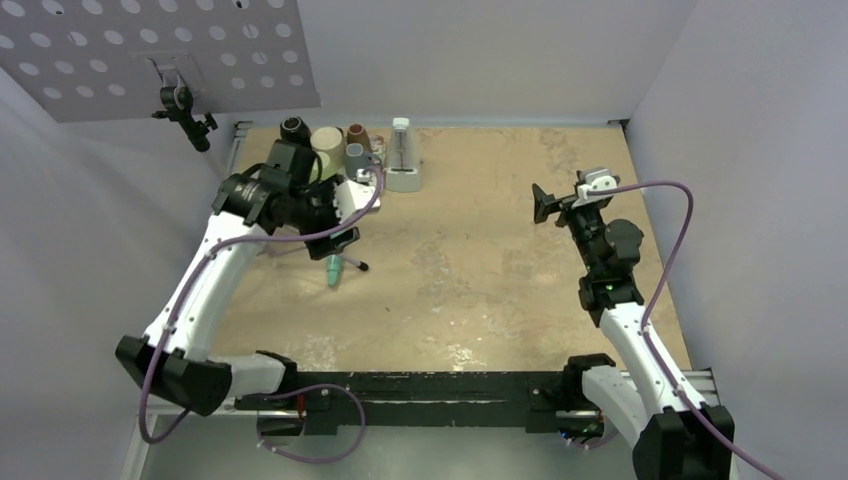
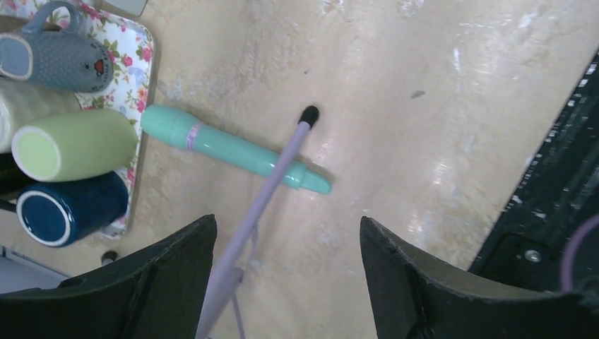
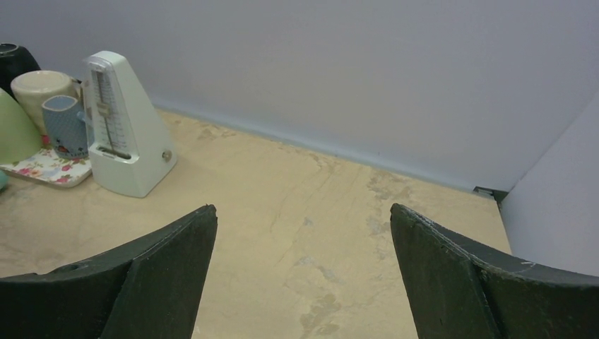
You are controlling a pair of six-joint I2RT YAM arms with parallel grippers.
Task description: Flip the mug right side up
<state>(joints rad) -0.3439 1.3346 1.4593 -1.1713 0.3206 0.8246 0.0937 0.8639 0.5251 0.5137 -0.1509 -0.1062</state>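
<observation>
Several mugs stand bottom-up on a floral tray [image 2: 141, 67] at the table's far left: a blue-grey mug [image 2: 60, 62] with a handle, a light green mug [image 2: 74, 145], a navy mug [image 2: 67, 212] and a cream mug [image 1: 327, 147]. The blue-grey mug [image 3: 62, 123] and the green mug [image 3: 10, 131] also show in the right wrist view. My left gripper [image 2: 287, 220] is open and empty, hovering above the table just in front of the tray [image 1: 340, 235]. My right gripper [image 3: 303, 207] is open and empty, raised over the right side of the table [image 1: 545, 203].
A teal marker [image 2: 233, 150] and a thin purple stand [image 2: 282, 162] lie crossed on the table under the left gripper. A white metronome [image 3: 123, 127] stands right of the tray. A black mug [image 1: 295, 128] and a brown one [image 1: 358, 133] stand at the back.
</observation>
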